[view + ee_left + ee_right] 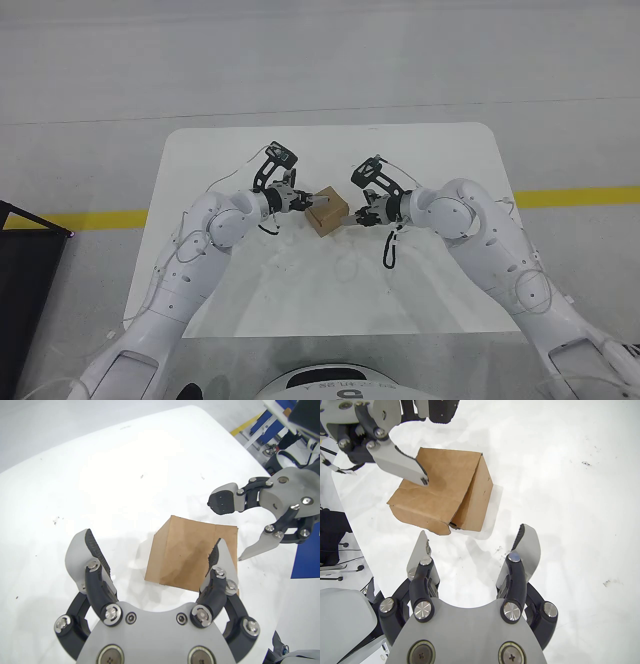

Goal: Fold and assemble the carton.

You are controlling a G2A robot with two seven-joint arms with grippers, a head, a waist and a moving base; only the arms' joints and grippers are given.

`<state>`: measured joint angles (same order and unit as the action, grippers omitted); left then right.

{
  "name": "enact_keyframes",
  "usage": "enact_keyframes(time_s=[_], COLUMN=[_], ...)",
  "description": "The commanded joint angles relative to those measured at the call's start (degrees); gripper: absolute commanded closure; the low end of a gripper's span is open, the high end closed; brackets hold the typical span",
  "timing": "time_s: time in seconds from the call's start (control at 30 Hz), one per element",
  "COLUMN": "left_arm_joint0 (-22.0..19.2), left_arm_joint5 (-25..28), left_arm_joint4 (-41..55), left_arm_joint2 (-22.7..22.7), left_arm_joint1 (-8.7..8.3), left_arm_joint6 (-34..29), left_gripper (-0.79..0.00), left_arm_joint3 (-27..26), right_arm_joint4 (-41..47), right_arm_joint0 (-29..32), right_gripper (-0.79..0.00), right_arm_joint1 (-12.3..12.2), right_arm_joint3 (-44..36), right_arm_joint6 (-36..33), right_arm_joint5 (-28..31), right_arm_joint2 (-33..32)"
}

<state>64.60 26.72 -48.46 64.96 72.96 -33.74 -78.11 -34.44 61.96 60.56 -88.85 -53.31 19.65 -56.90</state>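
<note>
A small brown carton (pixel 326 211) stands near the middle of the white table (pixel 430 160), its flaps folded over and one corner seam slightly agape. My left gripper (pixel 153 550) is open at the carton (pixel 185 555); one fingertip (pixel 220 552) hovers over its top face while the other hangs off to the side over bare table. My right gripper (pixel 475 538) is open just short of the carton (pixel 445 487) on the opposite side, touching nothing. Each wrist view shows the other arm too: the right gripper (pixel 231 530) and the left gripper (pixel 432 447).
The table's surface around the carton is bare white with a few dark specks. A yellow floor line (pixel 100 218) runs beneath the table, and a black frame (pixel 20 260) stands off its left side. Blue furniture (pixel 265 422) is beyond the table's far corner.
</note>
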Motion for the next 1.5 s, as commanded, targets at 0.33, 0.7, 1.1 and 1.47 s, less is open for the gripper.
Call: enact_keyframes(time_s=[0.33,0.7,1.1,1.47], left_arm_joint0=[1.7,6.4,8.4,5.7], left_arm_joint5=[0.9,4.3,5.5,7.5], left_arm_joint4=[2.6,10.5,10.5,10.8], left_arm_joint2=[3.2,15.1,15.4,12.2], left_arm_joint1=[-0.68,-3.17,-4.00,-4.10], left_arm_joint6=[1.7,4.6,4.4,2.2], left_gripper=[-0.785,-0.785,-0.785,-0.785], left_arm_joint3=[0.3,2.8,1.5,5.0], right_arm_joint4=[-2.9,-23.8,-23.9,-24.0], right_arm_joint0=[-0.4,-7.3,-14.2,-16.8], right_gripper=[-0.785,-0.637,-0.557,-0.600], right_arm_joint1=[-0.1,1.2,4.4,6.2], right_arm_joint3=[-1.6,-4.8,0.5,2.2], right_arm_joint6=[1.0,0.8,0.0,-1.8], right_arm_joint5=[1.7,9.1,9.6,11.1], right_arm_joint2=[0.3,8.9,16.1,19.4])
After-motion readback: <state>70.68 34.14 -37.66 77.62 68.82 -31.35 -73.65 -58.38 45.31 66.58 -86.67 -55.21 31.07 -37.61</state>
